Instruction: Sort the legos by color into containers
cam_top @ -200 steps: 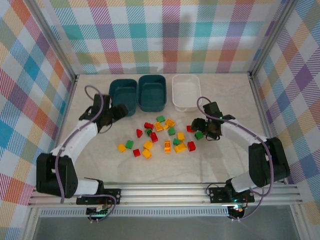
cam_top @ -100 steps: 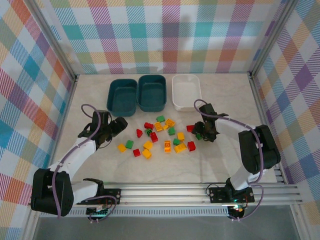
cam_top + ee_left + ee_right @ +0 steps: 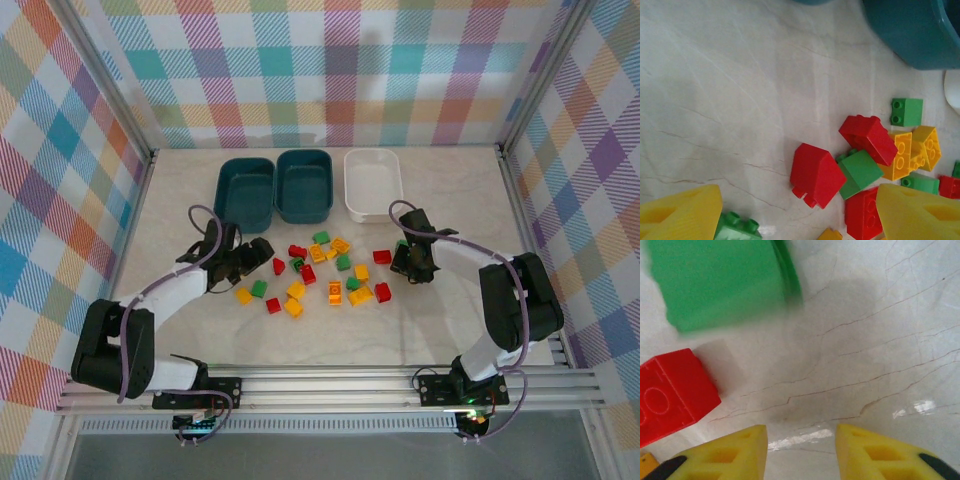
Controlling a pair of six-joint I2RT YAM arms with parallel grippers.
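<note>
Right wrist: my right gripper (image 3: pixel 800 429) has drawn in over bare table (image 3: pixel 865 340), shut or not I cannot tell, green lego (image 3: pixel 725 282) beyond its tips, likely a miss; left gripper (image 3: pixel 797 200) gapes.

Top external camera: fixed above and behind the arm bases, looking down and forward over the whole pale marbled tabletop (image 3: pixel 460 200), from near rail to far wall. Left wrist camera: close above the table left of centre, facing down. It shares with the overhead view a red sloped plastic brick (image 3: pixel 816 174) (image 3: pixel 278 266) and a dark teal rounded plastic bin (image 3: pixel 912 30) (image 3: pixel 304 185). Right wrist camera: nearly on the surface, right of centre, facing down. The shared item is a red studded plastic brick (image 3: pixel 670 390) (image 3: pixel 381 257).
</note>
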